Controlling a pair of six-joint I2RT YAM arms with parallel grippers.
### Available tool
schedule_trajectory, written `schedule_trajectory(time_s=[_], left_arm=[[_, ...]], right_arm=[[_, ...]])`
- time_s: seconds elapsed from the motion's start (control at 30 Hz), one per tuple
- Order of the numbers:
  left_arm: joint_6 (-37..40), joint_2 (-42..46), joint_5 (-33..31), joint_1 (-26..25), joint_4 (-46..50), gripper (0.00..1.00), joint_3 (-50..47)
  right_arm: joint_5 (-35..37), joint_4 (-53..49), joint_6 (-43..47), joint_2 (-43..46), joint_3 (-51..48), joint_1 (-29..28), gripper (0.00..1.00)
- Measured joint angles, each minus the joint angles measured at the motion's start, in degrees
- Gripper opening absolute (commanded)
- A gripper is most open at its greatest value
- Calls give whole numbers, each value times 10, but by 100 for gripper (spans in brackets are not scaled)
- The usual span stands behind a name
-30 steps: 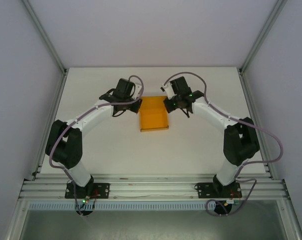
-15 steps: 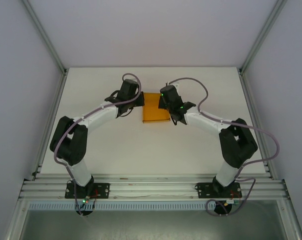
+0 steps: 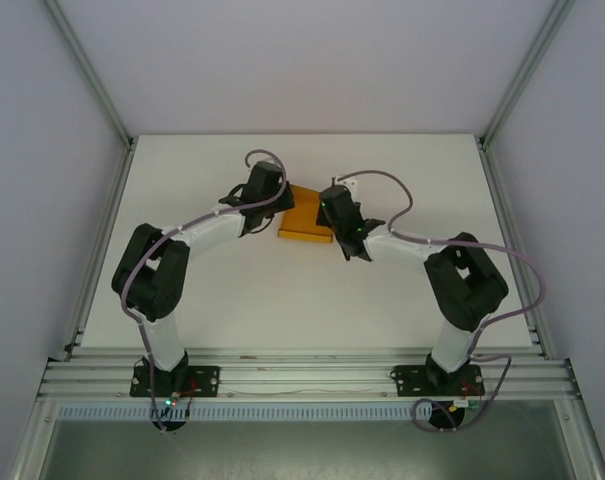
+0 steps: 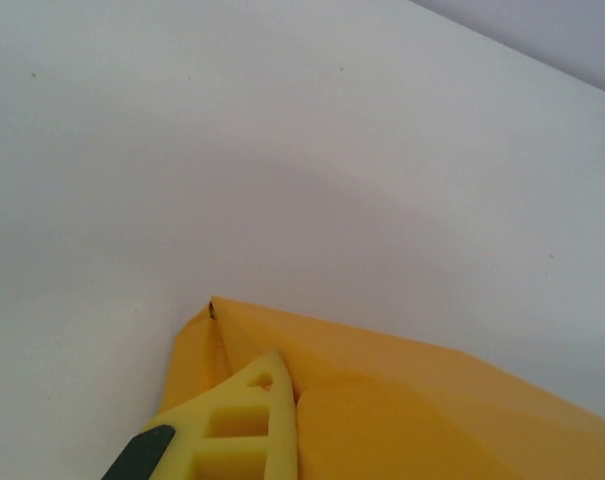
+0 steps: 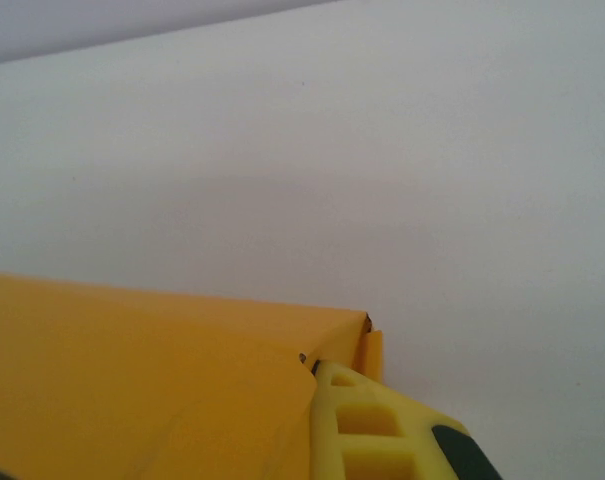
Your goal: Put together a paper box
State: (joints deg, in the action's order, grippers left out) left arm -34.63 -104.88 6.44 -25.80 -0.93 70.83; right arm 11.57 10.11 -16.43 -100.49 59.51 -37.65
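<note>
At the bottom edge of the top view a metal rail (image 3: pixel 302 378) carries both arm bases. From the lower left the left arm (image 3: pixel 157 280) rises and bends inward; the right arm (image 3: pixel 462 290) mirrors it from the lower right, with a grey cable (image 3: pixel 527 290) looping beside it. Both stand over a white table (image 3: pixel 212 300).

The arms meet just above the middle of the frame, where the box (image 3: pixel 304 218) lies on the table – a small, bright orange piece of card, partly covered by the two wrists. The left claw (image 3: pixel 280 210) is at its left side and the right claw (image 3: pixel 330 222) at its right side, so the box sits between them.

In the left wrist view a yellow finger (image 4: pixel 244 432) at the bottom edge lies against the orange card beside a folded corner. The card fills the lower right of that frame and hides the other finger. The claw is closed, gripping the box's card.

In the right wrist view a yellow finger (image 5: pixel 367 425) at the lower right presses the card next to another folded corner – the orange surface spreads across the lower left. This claw, too, is closed on the box.

Beyond the box there is bare white table, then pale walls with metal corner posts at the top of the frame.
</note>
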Motion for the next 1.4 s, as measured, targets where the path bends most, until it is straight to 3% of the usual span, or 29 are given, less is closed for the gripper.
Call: schedule_trajectory(time_s=[0.37, 0.47, 0.6, 0.7, 0.77, 0.83, 0.97, 1.17, 1.4], left_arm=[[47, 44, -19, -23, -50, 2, -107], [52, 68, -17, -26, -63, 11, -143], [54, 92, 9, -29, -56, 28, -166], [57, 108, 27, -32, -36, 46, -170], [59, 121, 37, -34, -22, 66, -170], [65, 140, 44, -37, -1, 98, -170], [79, 185, 48, -38, 50, 100, -167], [75, 225, -2, -32, 131, 100, -139], [61, 140, 45, 49, 149, 100, -52]], right_arm=[[-4, 79, 32, 10, -74, -9, 0], [0, 98, 37, 11, -87, -16, 0], [14, 112, 41, 11, -102, -29, 0], [19, 119, 45, 11, -110, -35, 0], [22, 121, 48, 11, -112, -39, 0], [22, 123, 51, 11, -116, -43, 0], [24, 125, 59, 11, -118, -47, 0], [39, 125, 78, 8, -119, -61, 0], [41, 134, 110, -3, -124, -72, 0]])
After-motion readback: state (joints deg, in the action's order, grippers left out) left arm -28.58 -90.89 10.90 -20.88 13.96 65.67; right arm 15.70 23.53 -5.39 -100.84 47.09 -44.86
